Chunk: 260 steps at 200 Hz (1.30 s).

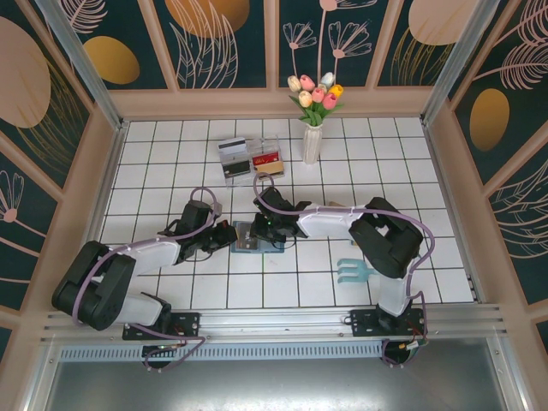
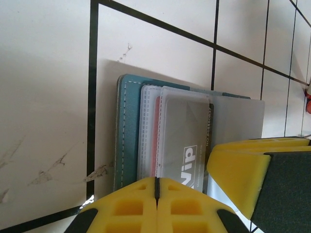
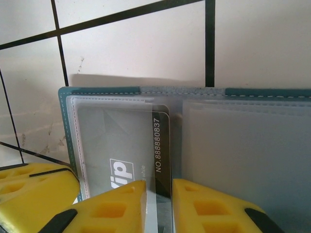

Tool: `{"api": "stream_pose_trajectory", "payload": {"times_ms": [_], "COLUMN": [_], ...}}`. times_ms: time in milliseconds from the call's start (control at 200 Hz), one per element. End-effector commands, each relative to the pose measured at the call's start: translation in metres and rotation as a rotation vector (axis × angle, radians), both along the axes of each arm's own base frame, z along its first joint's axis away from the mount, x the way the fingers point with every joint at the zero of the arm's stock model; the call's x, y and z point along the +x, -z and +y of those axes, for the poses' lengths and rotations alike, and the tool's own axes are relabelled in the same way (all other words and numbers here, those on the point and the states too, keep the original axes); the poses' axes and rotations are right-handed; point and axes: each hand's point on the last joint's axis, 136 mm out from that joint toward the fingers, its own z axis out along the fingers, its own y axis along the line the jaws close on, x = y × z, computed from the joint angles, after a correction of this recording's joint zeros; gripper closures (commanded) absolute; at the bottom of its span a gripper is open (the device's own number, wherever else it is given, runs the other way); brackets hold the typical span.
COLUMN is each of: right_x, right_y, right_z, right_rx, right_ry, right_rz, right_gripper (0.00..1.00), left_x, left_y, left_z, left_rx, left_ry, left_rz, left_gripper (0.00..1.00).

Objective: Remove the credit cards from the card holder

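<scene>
From above, several cards (image 1: 267,160) lie in the tray (image 1: 229,171), well beyond both pincers; the holder (image 1: 250,237) sits between the left pincer (image 1: 226,237) and right pincer (image 1: 270,229). Left wrist: pincer closed at the holder's near edge. Right wrist: narrow jaws straddle a dark card (image 3: 163,145), not yet out of its sleeve; grip unclear.

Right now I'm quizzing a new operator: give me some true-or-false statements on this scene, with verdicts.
1. The left gripper is shut. True.
2. The card holder lies open between the left gripper and the right gripper. True.
3. The clear tray is empty. False: cards lie in the clear tray.
4. The tulip vase has tipped over. False: the vase stands upright.
5. The rake lies by the left arm's base. False: the rake lies beside the right arm.
</scene>
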Motion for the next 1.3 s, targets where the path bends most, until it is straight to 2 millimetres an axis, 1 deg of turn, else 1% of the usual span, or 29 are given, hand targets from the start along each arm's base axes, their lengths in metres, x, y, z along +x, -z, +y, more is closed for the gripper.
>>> {"api": "stream_pose_trajectory", "payload": {"times_ms": [0,110,280,370,636,696,776,836,1031,1166,1296], "right_x": [0.002,0.001,0.001,0.001,0.001,0.001,0.002,0.002,0.000,-0.002,-0.001], "right_y": [0.005,0.005,0.005,0.005,-0.003,-0.006,-0.007,-0.004,0.009,0.009,0.009], "right_z": [0.002,0.002,0.000,0.000,0.003,0.004,0.002,-0.003,-0.012,-0.006,-0.006], "right_rx": [-0.009,-0.012,-0.016,-0.014,0.013,0.022,0.019,-0.008,-0.046,-0.015,-0.018], "right_ry": [-0.021,-0.022,-0.024,-0.023,-0.032,-0.037,-0.031,-0.020,-0.010,-0.041,-0.045], "right_rz": [0.008,0.009,0.010,0.009,-0.002,-0.009,-0.009,-0.003,0.021,0.025,0.027], "right_gripper": [0.79,0.79,0.78,0.78,0.78,0.78,0.78,0.79,0.79,0.80,0.80], "left_x": [0.007,0.007,0.010,0.010,0.005,0.005,0.005,0.004,-0.006,-0.009,-0.009], "left_y": [-0.004,-0.007,-0.026,-0.026,-0.008,-0.003,0.006,0.013,0.026,0.028,0.029], "left_z": [-0.004,-0.004,-0.010,-0.011,-0.015,-0.014,-0.006,0.000,0.008,0.008,0.007], "left_rx": [-0.002,-0.006,-0.052,-0.051,-0.038,-0.021,0.025,0.059,0.093,0.082,0.082], "left_ry": [-0.002,-0.004,0.011,0.014,0.045,0.040,0.015,-0.002,-0.015,-0.012,-0.009], "left_rz": [-0.028,-0.035,-0.081,-0.083,-0.027,-0.019,-0.008,0.003,0.034,0.042,0.044], "left_gripper": [1.00,1.00,1.00,1.00,1.00,1.00,1.00,1.00,1.00,1.00,1.00]}}
